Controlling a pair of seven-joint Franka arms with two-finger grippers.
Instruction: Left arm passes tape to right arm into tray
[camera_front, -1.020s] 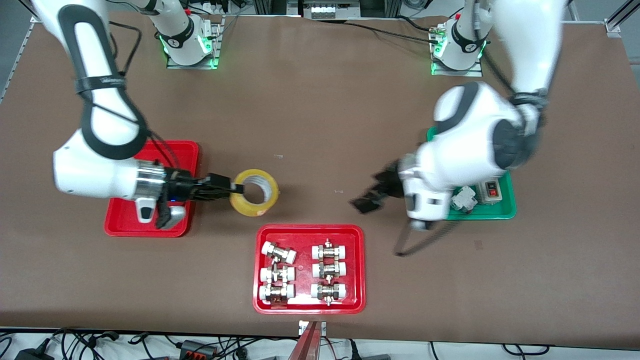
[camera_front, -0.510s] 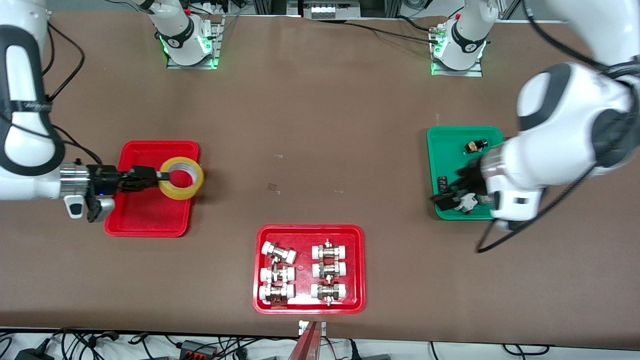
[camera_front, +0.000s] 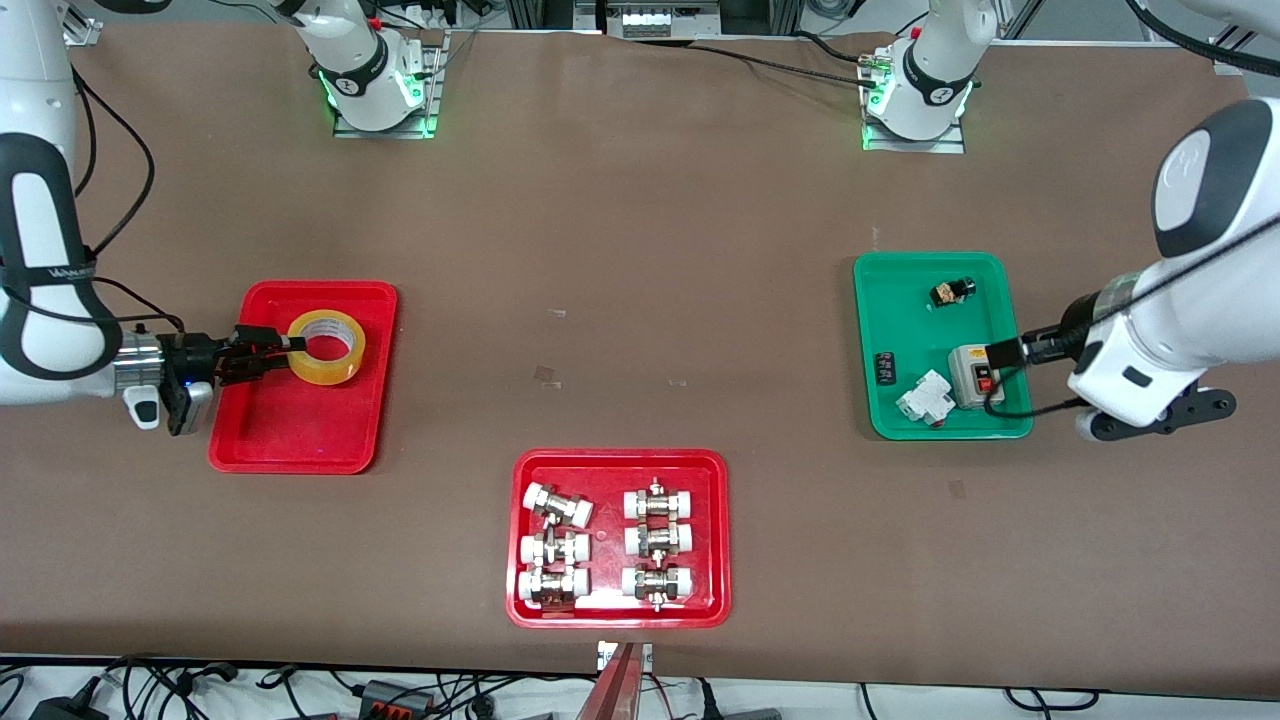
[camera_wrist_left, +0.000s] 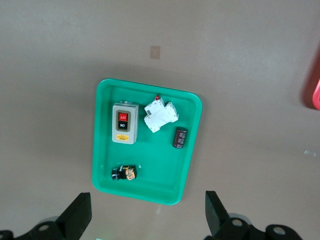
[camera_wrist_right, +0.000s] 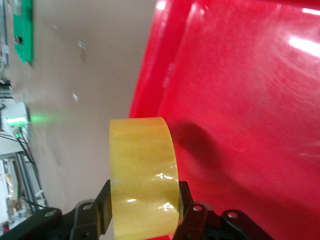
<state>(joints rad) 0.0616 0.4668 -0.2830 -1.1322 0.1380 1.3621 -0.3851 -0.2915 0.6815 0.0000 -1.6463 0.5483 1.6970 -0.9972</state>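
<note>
The plain red tray (camera_front: 300, 440) has the tape (camera_front: 326, 347) held over its corner toward one o'clock, hole upward, by the right gripper (camera_front: 285, 345), clamped across the ring's wall; the right wrist view shows the tape's broad yellow band (camera_wrist_right: 144, 172). The green tray (camera_front: 905, 300) holds a switch box (camera_front: 973, 376), a breaker (camera_front: 925, 398) and small parts. The left gripper (camera_wrist_left: 145, 220), fingers spread wide and empty, hangs above the green tray's end of the table.
</note>
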